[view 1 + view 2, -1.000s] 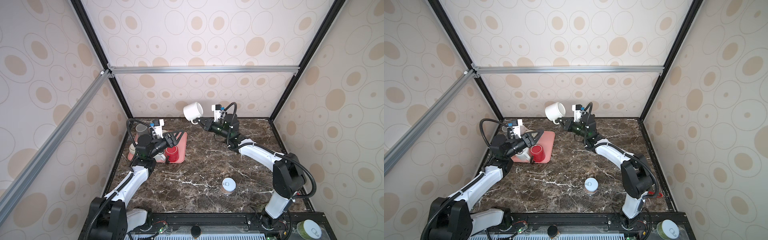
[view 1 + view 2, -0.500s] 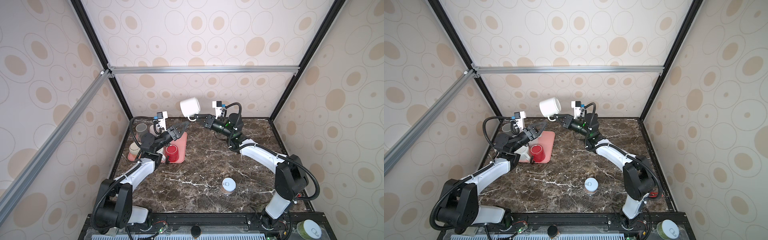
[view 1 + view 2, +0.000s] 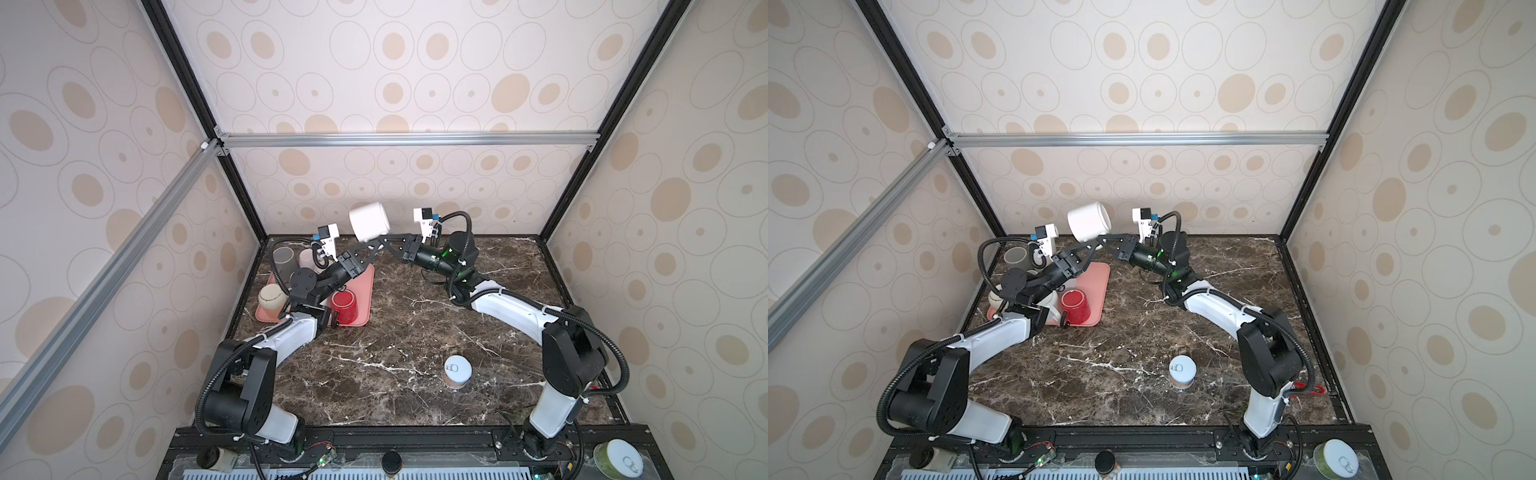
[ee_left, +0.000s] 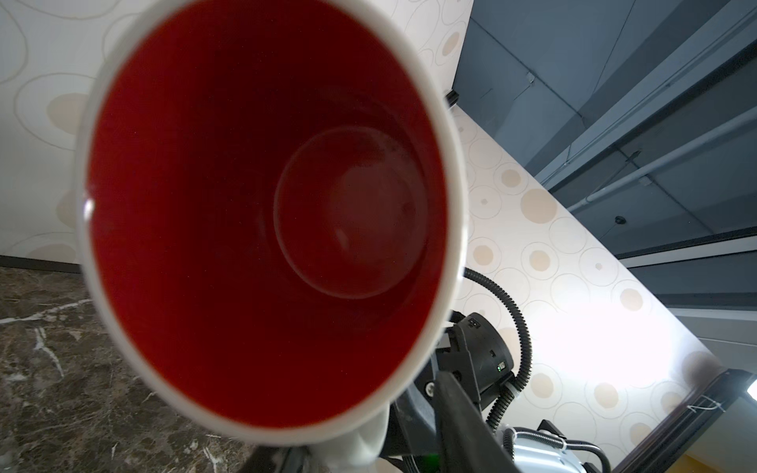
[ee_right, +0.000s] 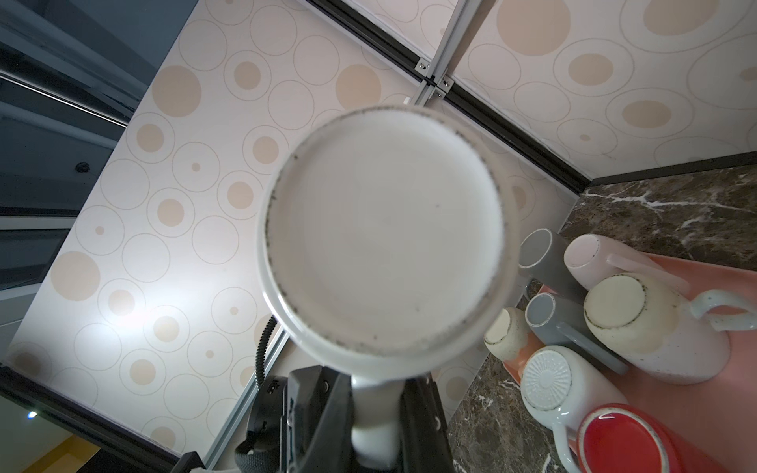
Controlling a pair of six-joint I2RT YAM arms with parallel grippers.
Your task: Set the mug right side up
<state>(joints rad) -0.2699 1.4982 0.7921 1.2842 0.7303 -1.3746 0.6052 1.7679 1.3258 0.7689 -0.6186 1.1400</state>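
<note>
The mug (image 3: 369,221) (image 3: 1089,222) is white outside and red inside. It hangs in the air over the table's back, tilted. Its mouth (image 4: 266,204) faces my left wrist camera and its base (image 5: 385,245) faces my right one. My right gripper (image 3: 384,242) (image 3: 1100,239) (image 5: 375,393) is shut on the mug's handle (image 5: 375,409) from the right. My left gripper (image 3: 374,246) (image 3: 1093,248) (image 4: 360,458) reaches up from the left. Its jaws stand on either side of the same handle (image 4: 360,442), with a gap still showing, so it is open.
A pink tray (image 3: 365,286) at the back left holds several upturned mugs, among them a red one (image 3: 344,305) and a grey cup (image 3: 284,259). A white-lidded can (image 3: 457,370) stands on the marble towards the front right. A green can (image 3: 618,457) with a white lid sits beyond the front rail.
My right gripper carried the mug a little leftward and turned it. My left arm rose from over the tray to the mug's handle, and its jaws narrowed.
</note>
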